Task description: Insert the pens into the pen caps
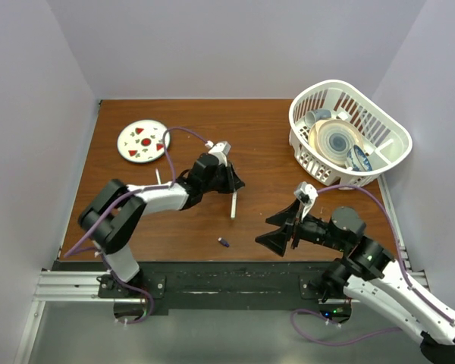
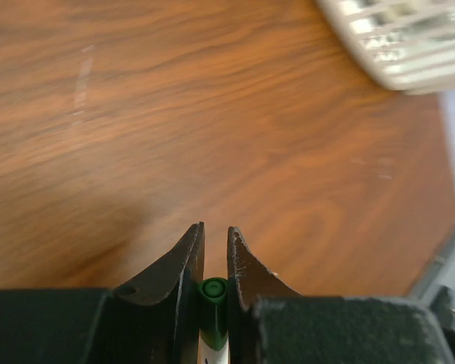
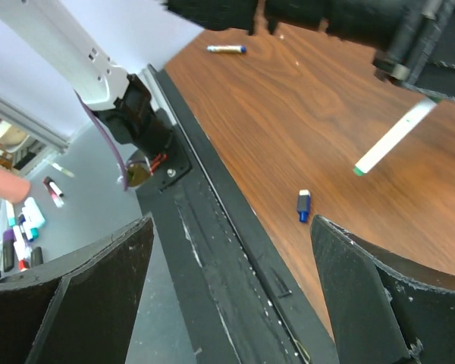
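The left gripper [image 2: 214,227] is closed narrowly on a pen [image 2: 212,299], gripped near its green end. The right gripper [image 3: 231,224] is spread wide and empty, with the blue cap [image 3: 304,205] lying loose nearby. The cap is judged light, hard and apt to roll, so it is best pinched squarely across its sides.

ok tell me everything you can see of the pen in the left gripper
A thin white pen, plastic by the look, with a green end. The left gripper is shut on it, one finger on each side of the barrel. The green end is in the grip; the free one slants down toward the table and points at the near edge. Whether it touches the wood I cannot tell. Nothing else is against it.
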Robot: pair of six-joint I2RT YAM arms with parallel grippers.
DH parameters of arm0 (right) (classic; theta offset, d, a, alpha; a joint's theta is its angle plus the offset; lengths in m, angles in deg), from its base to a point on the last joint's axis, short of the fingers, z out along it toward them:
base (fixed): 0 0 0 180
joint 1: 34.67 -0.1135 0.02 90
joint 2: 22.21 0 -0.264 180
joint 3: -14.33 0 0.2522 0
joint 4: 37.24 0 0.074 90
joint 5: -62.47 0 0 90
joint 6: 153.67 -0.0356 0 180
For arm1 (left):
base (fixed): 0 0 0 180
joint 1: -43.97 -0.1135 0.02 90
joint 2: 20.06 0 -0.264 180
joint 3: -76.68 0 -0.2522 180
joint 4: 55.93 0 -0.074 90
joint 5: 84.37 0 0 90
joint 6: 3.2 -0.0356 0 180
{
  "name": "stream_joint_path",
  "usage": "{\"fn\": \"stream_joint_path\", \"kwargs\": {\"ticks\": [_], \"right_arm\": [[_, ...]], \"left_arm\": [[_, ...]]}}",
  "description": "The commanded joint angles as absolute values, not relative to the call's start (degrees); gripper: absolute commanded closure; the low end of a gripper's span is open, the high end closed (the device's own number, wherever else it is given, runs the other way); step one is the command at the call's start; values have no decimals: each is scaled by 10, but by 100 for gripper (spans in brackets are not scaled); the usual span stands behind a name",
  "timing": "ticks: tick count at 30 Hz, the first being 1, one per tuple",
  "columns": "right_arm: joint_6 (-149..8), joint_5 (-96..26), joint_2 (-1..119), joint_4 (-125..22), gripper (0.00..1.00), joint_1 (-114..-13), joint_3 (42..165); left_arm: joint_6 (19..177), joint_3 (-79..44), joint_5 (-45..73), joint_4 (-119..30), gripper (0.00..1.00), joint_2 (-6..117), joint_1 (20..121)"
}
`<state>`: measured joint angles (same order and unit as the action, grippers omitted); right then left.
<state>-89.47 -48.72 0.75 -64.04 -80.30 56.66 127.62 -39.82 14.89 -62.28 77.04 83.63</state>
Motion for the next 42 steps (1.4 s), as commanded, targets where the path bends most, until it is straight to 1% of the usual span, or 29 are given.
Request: {"fn": "stream_joint_path", "kwargs": {"ticks": [1, 3, 4, 5, 6, 11, 14, 15, 19, 21, 25, 26, 29, 34, 37, 40, 42], "right_arm": [[-889, -489, 21, -635, 11, -803, 589], [-892, -474, 14, -637, 11, -803, 589], [-891, -468, 11, -644, 11, -803, 589], [-889, -461, 4, -647, 11, -803, 589], [-886, -455, 0, -651, 11, -803, 591], [-876, -441, -5, -678, 11, -803, 604], [-872, -422, -8, -695, 11, -803, 617], [-872, -419, -10, -697, 11, -804, 620], [-872, -418, -15, -706, 11, -803, 632], [-870, -420, -13, -707, 11, -803, 639], [-868, -420, -16, -711, 11, -803, 642], [-868, -421, -17, -712, 11, -802, 640], [-870, -423, -19, -710, 11, -803, 635], [-872, -428, -19, -704, 11, -803, 633], [-873, -431, -19, -706, 11, -803, 635], [-873, -430, -23, -710, 11, -803, 636], [-873, -429, -25, -712, 11, -803, 637]], "left_arm": [[1282, -329, 80, -580, 100, 827, 826], [1292, -309, 57, -548, 99, 853, 825], [1301, -307, 41, -544, 93, 859, 825], [1306, -308, 27, -542, 89, 867, 823], [1310, -308, 23, -536, 83, 870, 823], [1311, -303, -12, -507, 76, 874, 819], [1300, -284, -29, -479, 65, 873, 818], [1297, -277, -33, -454, 59, 872, 819], [1259, -233, -78, -383, 45, 850, 816], [1244, -226, -125, -352, 39, 829, 811], [1208, -237, -219, -297, 40, 793, 782], [1207, -241, -238, -269, 40, 786, 775], [1199, -270, -280, -247, 41, 751, 740], [1186, -315, -272, -240, 41, 710, 673], [1177, -323, -249, -236, 41, 708, 645], [1174, -331, -226, -247, 43, 711, 628], [1172, -334, -228, -247, 44, 716, 620]]}}
